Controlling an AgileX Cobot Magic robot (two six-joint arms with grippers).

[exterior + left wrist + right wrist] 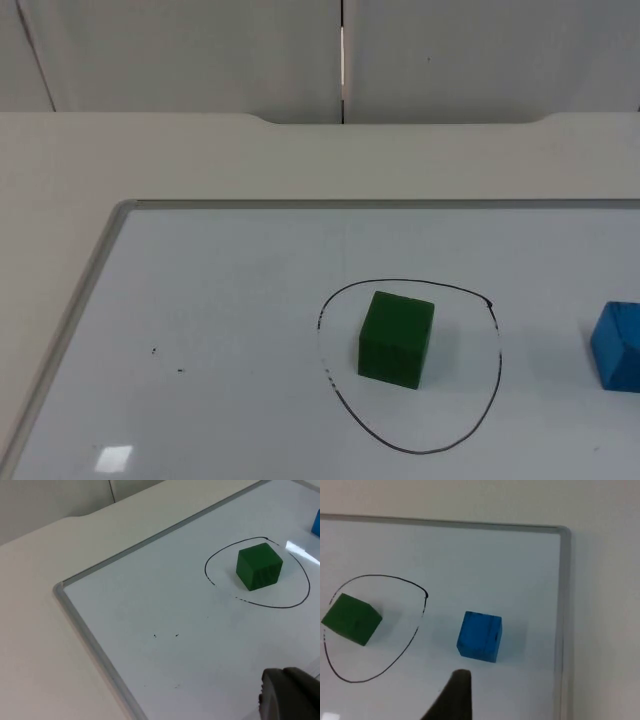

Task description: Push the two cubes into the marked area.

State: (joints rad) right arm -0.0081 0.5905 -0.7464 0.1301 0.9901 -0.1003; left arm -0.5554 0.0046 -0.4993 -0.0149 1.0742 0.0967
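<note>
A green cube [396, 338] sits inside the black hand-drawn loop [494, 370] on the whiteboard [220, 300], nearer the loop's left side. A blue cube [617, 346] rests on the board to the right of the loop, outside it, at the picture's right edge. In the right wrist view the blue cube [480, 636] lies well below my right gripper [454, 700], a wide gap between them, and the green cube [351, 618] is inside the loop [415, 630]. My left gripper [290, 695] hovers over the board well short of the green cube [259, 567].
The whiteboard has a grey metal frame [70, 310]; its left edge and far edge [380, 204] border the bare cream table [200, 155]. The frame's right edge [563, 620] runs close beside the blue cube. The grey partition wall [200, 50] stands behind.
</note>
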